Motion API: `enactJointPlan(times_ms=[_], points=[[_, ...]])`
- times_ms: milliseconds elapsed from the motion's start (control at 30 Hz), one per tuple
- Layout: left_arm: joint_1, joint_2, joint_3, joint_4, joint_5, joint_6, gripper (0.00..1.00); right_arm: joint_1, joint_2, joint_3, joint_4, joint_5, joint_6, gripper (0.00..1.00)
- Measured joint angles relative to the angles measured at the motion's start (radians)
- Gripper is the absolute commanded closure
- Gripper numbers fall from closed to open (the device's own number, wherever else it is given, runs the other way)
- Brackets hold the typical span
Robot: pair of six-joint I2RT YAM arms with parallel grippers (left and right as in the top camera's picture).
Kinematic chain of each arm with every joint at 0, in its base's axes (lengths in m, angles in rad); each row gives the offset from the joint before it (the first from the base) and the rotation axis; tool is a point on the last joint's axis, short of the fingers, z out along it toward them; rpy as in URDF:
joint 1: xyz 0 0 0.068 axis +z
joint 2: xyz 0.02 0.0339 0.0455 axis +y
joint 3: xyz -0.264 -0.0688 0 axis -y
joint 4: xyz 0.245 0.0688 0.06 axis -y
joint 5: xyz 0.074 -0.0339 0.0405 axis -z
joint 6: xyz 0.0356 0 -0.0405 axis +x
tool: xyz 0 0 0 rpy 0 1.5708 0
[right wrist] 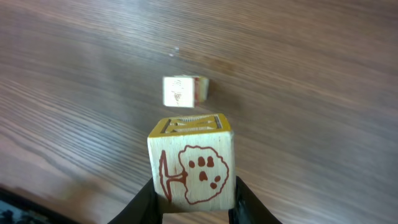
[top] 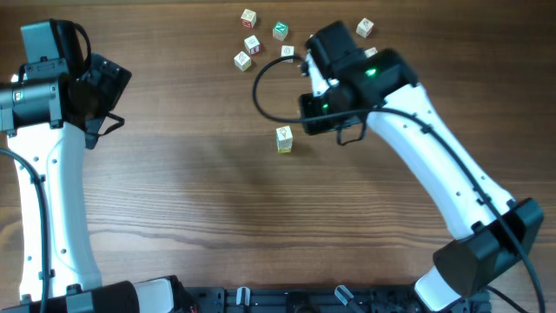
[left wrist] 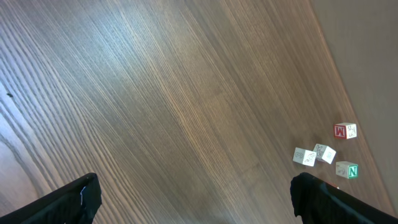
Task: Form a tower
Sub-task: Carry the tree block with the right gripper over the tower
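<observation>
My right gripper [right wrist: 194,186] is shut on a pale wooden cube [right wrist: 191,165] that has a red-brown tree drawing on its face and a yellow-edged top. The cube is held above the table. Beyond it a stack of two small cubes stands on the wood; from overhead this stack [top: 284,139] shows a yellow side, just left of and below my right gripper [top: 311,111]. A two-cube tower shows in the overhead view. My left gripper [top: 111,96] hangs open at the far left, with only bare table between its fingers [left wrist: 87,193].
Several loose cubes lie at the table's far edge, among them a green-marked one [top: 280,31] and one [top: 365,29] behind the right arm. The left wrist view catches a red M cube [left wrist: 345,131] and a green N cube [left wrist: 347,169]. A black cable [top: 261,87] loops beside the right wrist.
</observation>
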Motion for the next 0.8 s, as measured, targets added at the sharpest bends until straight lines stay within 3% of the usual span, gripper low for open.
enactJointPlan(times_ms=[233,800], points=[[0.000,0.000,0.000,0.000,0.000,0.000,0.00,0.083,0.000,-0.100,0.146,0.080,0.063,0.73],[0.000,0.000,0.000,0.000,0.000,0.000,0.00,0.088,0.083,-0.123,0.205,0.091,0.093,0.74]])
